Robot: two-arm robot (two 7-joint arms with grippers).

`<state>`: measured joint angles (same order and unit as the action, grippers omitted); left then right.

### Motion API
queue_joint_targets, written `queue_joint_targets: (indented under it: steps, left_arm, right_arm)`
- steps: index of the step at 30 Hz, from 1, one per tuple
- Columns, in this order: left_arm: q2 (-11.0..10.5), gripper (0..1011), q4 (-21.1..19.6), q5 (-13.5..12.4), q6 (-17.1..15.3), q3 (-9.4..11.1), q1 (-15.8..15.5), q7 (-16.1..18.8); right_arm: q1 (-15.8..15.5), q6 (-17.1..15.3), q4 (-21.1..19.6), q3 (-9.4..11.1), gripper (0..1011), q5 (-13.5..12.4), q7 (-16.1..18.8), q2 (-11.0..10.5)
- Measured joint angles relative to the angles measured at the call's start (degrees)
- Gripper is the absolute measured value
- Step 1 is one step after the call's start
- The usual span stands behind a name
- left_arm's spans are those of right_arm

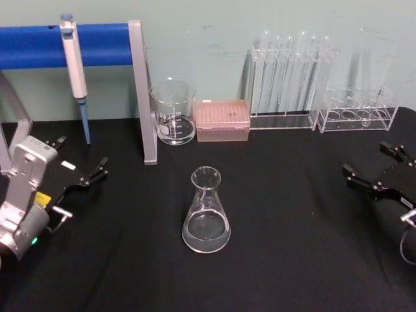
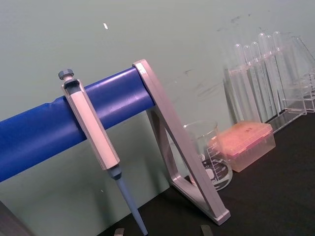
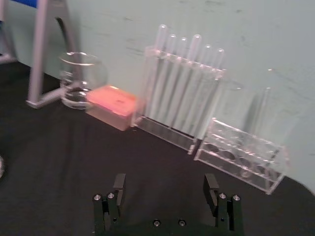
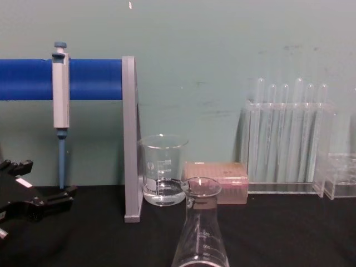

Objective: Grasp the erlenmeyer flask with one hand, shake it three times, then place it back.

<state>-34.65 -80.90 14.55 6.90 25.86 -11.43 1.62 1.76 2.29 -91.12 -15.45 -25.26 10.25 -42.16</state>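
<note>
Erlenmeyer flask (image 1: 207,214) upright at centre of table (image 1: 292,253), untouched. Left end effector (image 1: 83,154) open near left edge; right end effector (image 1: 365,159) open far right

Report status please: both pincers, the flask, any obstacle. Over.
Left pincer open, at the left. Right pincer open, at the right. Erlenmeyer flask upright between them, untouched. Beaker stands behind it, not in the way.

Erlenmeyer flask (image 4: 200,233): base cut off at chest view's 6 o'clock edge.
Right gripper (image 1: 366,160): body clipped at head view's 3 o'clock edge.
Beaker (image 1: 173,114): markings unreadably small.
</note>
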Motion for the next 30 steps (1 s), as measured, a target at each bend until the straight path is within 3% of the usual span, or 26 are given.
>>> queue_joint_targets:
  steps: [6,12,21,30]
  left_arm:
    - [0.0,1001,0.0,0.0,0.0,0.0,0.0,0.0]
    - [0.0,1001,0.0,0.0,0.0,0.0,0.0,0.0]
    - [0.0,1001,0.0,0.0,0.0,0.0,0.0,0.0]
    - [0.0,1001,0.0,0.0,0.0,0.0,0.0,0.0]
  right_arm:
    - [-2.5,-1.5,-3.3,1.6,1000,-3.4,4.6,-1.0]
    - [-2.9,-1.4,-4.3,1.5,1000,-4.9,9.1,-1.1]
    - [-0.9,-0.3,-3.9,-0.6,1000,-5.3,16.9,0.3]
    - [3.3,0.3,-1.6,-3.9,1000,-4.2,23.9,2.4]
